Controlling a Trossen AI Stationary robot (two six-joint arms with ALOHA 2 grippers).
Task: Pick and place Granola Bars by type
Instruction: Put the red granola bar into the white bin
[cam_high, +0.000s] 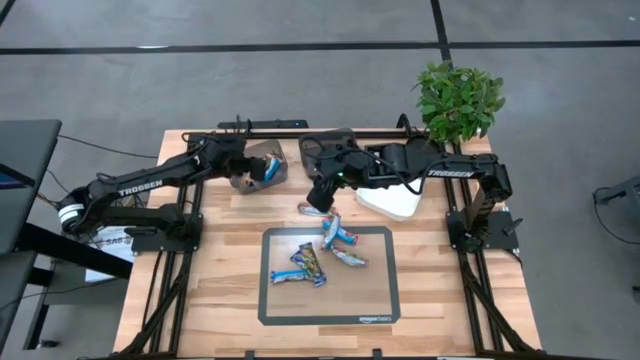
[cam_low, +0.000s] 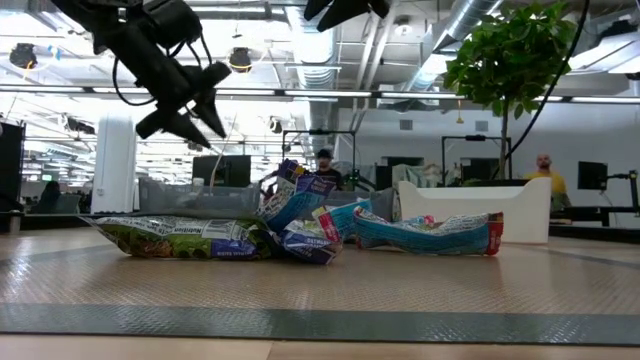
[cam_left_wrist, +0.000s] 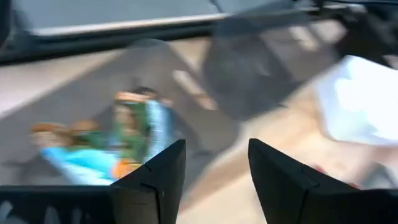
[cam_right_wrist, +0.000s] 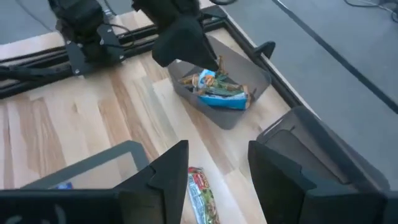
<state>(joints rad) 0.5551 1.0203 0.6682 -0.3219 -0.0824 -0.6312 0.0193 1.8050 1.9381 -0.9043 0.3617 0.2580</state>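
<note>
Left gripper hovers over the bin, fingers apart, empty. Right gripper, fingers spread and empty, hangs above a green bar; best to straddle it squarely before closing.

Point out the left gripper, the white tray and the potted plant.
left gripper (cam_left_wrist: 212, 171): left wrist view, gap between fingertips.
white tray (cam_high: 393, 201): high view, its front wall.
potted plant (cam_high: 458, 98): high view, leaves.

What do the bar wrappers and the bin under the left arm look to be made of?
Granola Bars: thin glossy film, probably plastic or foil; crinkled, with bright glints. Dark bin: smooth, stiff plastic by the look, semi-translucent grey with thin walls, bars lying inside it.
</note>
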